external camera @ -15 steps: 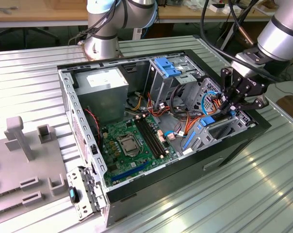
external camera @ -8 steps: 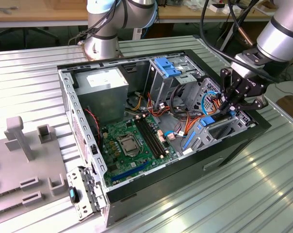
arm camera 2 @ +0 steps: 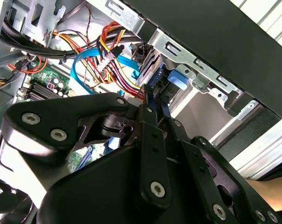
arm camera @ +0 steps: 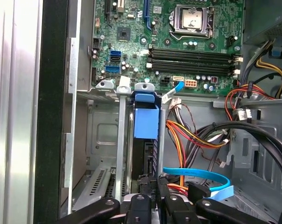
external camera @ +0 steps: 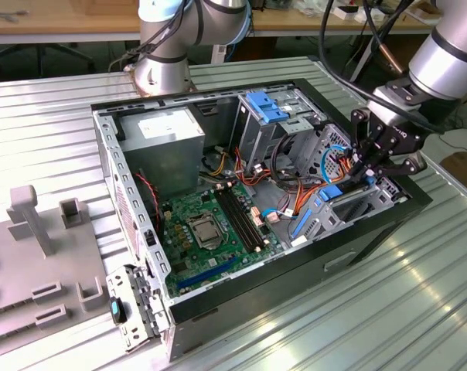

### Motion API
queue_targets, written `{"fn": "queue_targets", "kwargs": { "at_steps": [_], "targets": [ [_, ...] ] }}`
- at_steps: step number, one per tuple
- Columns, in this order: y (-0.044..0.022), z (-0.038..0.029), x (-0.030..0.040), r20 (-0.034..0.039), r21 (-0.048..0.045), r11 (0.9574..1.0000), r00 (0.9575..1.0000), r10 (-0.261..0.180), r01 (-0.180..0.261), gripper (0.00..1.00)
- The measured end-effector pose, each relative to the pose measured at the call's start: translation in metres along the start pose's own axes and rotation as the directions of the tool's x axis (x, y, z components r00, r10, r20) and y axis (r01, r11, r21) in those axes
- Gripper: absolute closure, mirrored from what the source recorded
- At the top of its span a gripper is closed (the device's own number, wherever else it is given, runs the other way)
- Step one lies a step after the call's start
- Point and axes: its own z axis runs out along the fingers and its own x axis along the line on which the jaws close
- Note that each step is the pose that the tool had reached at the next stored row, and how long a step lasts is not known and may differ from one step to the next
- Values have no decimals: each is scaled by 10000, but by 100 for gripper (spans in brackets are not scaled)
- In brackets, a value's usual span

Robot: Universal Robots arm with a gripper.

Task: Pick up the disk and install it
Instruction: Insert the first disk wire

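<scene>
I see the claw (external camera: 370, 171) low at the open computer case's (external camera: 218, 297) edge on the exterior view's right. Its fingers (arm camera: 152, 186) are pressed together on the disk (arm camera: 144, 122), which stands on edge in the drive bay beside the motherboard (arm camera: 178, 46).

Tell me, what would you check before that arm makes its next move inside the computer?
1. Computer case lies open on the table, inside reachable: ok.
2. The disk stands on edge between the metal guides of the drive bay: ok.
3. End effector is over that bay, at the disk's near end: ok.
4. End effector actually gripping the disk: cannot tell.
5. Disk pushed fully home in the bay: cannot tell.
6. Blue cable loops right beside the end effector, so it may snag: not ok.
</scene>
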Motion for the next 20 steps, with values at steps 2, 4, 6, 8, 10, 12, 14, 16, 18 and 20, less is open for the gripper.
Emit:
{"fn": "queue_targets", "kwargs": {
  "at_steps": [2,4,6,8,10,12,14,16,18,20],
  "targets": [
    [0,5,3,39,2,10000,10000,1,-1,82],
    [0,9,7,54,3,10000,10000,0,0,82],
    [1,24,14,51,3,10000,10000,0,0,82],
    [1,34,19,57,3,10000,10000,1,-1,82],
    [1,35,20,59,4,10000,10000,1,-1,82],
    [1,35,20,58,4,10000,10000,1,-1,82],
    [1,35,20,66,4,10000,10000,0,0,81],
    [1,16,19,65,5,10000,10000,1,-1,75],
    [0,-49,16,62,12,10000,10000,0,0,75],
    [0,-77,14,62,13,10000,10000,0,-1,75]
  ]
}}
